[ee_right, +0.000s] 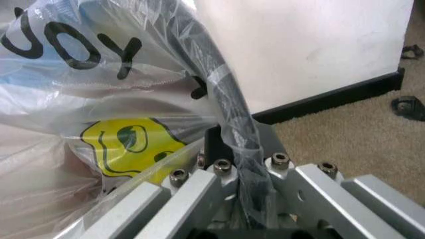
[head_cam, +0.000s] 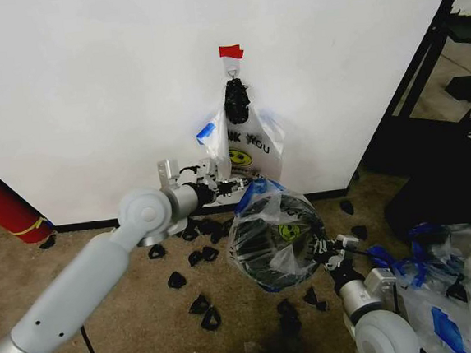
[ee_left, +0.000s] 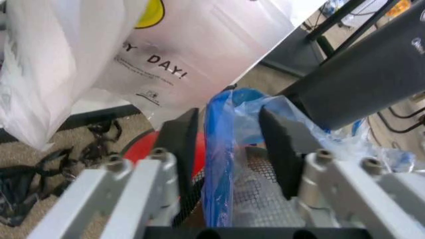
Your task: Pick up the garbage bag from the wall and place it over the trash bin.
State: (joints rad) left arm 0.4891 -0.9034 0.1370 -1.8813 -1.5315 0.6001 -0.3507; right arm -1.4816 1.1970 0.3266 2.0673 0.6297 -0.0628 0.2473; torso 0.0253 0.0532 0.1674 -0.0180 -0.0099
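A translucent garbage bag (head_cam: 267,238) with blue patches and a yellow smiley is draped over the trash bin (head_cam: 263,257) on the carpet below the wall (head_cam: 88,98). The bin's black mesh side (ee_left: 143,147) shows in the left wrist view. My left gripper (head_cam: 240,184) is at the bag's far edge, open, with a blue fold of the bag (ee_left: 222,149) loose between its fingers (ee_left: 282,149). At the near right edge my right gripper (head_cam: 322,247) is shut on the bag's plastic (ee_right: 232,124). A second, similar bag (head_cam: 245,147) hangs from the hook (head_cam: 232,65) under red tape (head_cam: 230,52).
Black scraps (head_cam: 201,303) lie scattered on the carpet around the bin. A red cylinder with a yellow band (head_cam: 3,205) leans at the far left. A black frame (head_cam: 437,126) stands at the right, with a heap of plastic bags (head_cam: 459,281) in front of it.
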